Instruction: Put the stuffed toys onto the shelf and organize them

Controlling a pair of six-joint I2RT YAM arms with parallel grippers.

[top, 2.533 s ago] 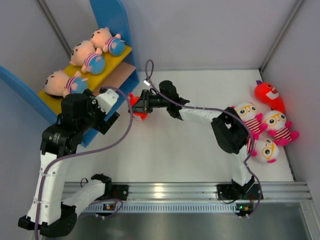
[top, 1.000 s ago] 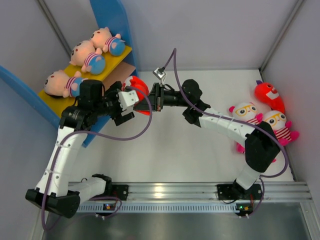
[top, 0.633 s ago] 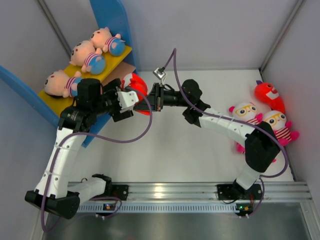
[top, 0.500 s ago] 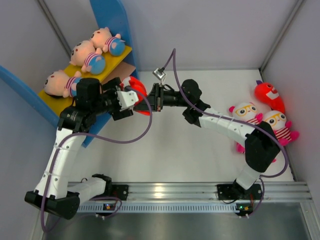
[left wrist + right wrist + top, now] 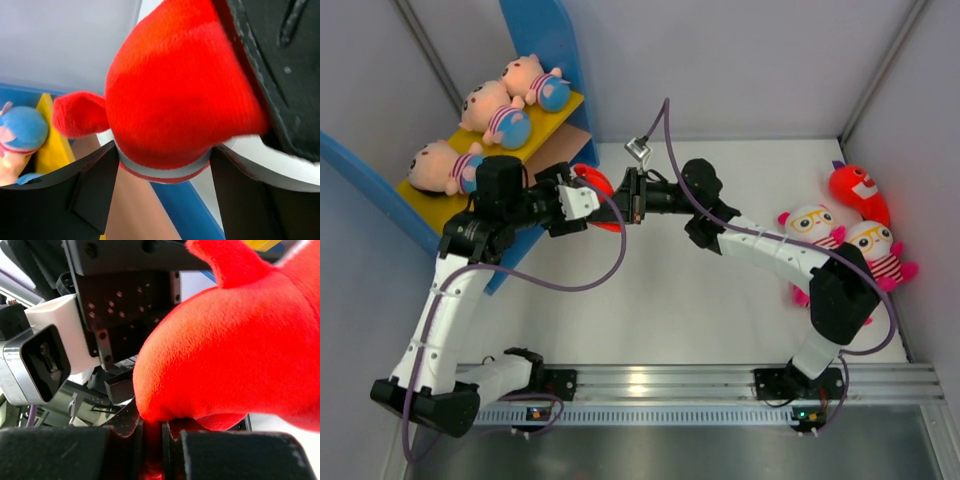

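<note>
Partly done: three peach dolls (image 5: 490,110) on shelf (image 5: 545,30) top board. Beside shelf, red creature (image 5: 592,183) pinched by closed right fingers (image 5: 135,440), left fingers (image 5: 90,190) wide around it. Owls (image 5: 807,222), second red creature (image 5: 855,190) well apart.

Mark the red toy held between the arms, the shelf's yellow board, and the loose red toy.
Held red toy (image 5: 180,90): left wrist view, middle of its body.
Yellow board (image 5: 548,122): top view, bare strip near its right end.
Loose red toy (image 5: 855,190): top view, middle of its body.
</note>
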